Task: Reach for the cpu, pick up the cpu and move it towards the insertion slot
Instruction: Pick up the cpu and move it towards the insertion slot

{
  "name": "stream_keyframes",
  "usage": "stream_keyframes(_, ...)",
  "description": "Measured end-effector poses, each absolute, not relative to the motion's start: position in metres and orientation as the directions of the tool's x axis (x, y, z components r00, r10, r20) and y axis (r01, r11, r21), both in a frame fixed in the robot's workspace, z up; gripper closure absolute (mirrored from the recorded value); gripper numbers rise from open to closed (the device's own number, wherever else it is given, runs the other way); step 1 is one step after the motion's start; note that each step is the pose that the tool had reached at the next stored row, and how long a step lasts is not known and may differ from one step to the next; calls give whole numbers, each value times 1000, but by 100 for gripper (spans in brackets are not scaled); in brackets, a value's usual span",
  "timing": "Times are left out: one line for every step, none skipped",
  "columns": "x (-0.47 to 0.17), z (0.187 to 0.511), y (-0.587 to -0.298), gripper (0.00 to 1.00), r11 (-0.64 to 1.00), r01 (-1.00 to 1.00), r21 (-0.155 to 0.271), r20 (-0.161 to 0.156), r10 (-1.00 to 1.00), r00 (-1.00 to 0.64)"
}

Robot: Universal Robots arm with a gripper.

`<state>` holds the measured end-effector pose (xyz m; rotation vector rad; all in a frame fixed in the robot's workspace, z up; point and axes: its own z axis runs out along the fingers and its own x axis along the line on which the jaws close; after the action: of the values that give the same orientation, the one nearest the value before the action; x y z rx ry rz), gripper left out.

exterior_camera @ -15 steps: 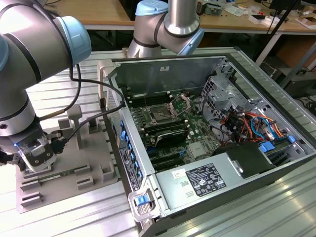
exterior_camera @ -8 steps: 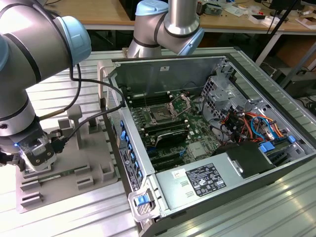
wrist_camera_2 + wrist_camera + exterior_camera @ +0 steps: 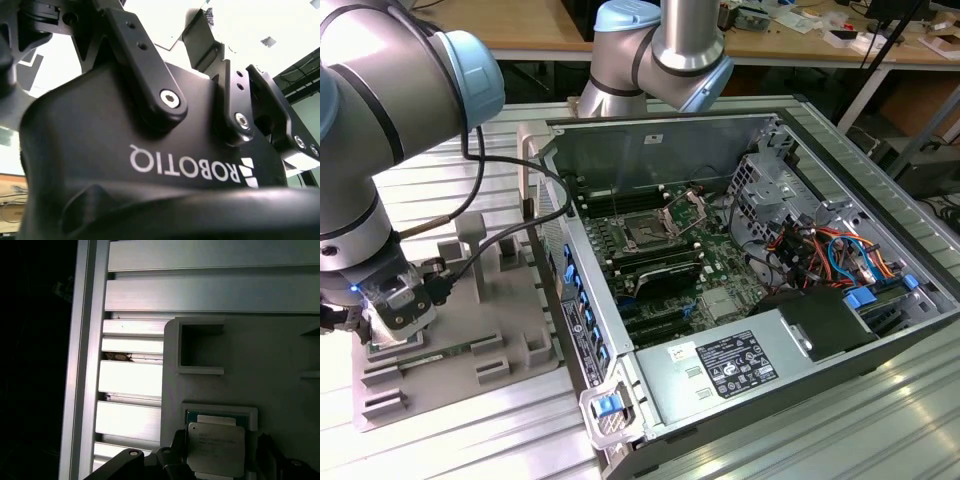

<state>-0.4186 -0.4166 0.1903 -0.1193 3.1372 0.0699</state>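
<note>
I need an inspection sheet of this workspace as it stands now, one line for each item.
surface: ribbed aluminium table carrying a grey tray and an open computer case.
job's things: the cpu, silvery top up, at a recess of the grey tray; the insertion slot on the green board inside the case, far from the cpu.
clutter: papers and small items on a wooden bench behind.
grippers: gripper low over the grey tray, at the cpu.
cables: black cable running to the gripper; orange and blue cables in the case.
surroundings: dark equipment at the exterior view's right.
</note>
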Motion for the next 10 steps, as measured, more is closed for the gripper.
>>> stream_keyframes(-419,190,-417,34,996,-77,45,-3,-77,-997)
stream_keyframes(-420,190,-417,34,996,-78,46,-3,-78,-997)
stream_keyframes(-420,190,-417,34,996,-79,46,-3,-78,-997)
stream_keyframes(-420,190,-417,34,996,-79,46,-3,-79,-997)
stream_keyframes(-420,190,-417,34,996,-79,46,-3,-79,-997)
stream_keyframes(-420,190,-417,34,996,-79,46,-3,-79,-997)
stream_keyframes(-420,190,-417,34,996,-79,46,-3,-79,-997)
stream_keyframes(-421,190,-417,34,996,-79,46,-3,-79,-997)
stream_keyframes(-421,190,-417,34,996,-79,46,-3,-79,-997)
stream_keyframes(-421,190,-417,34,996,-79,46,-3,-79,-997)
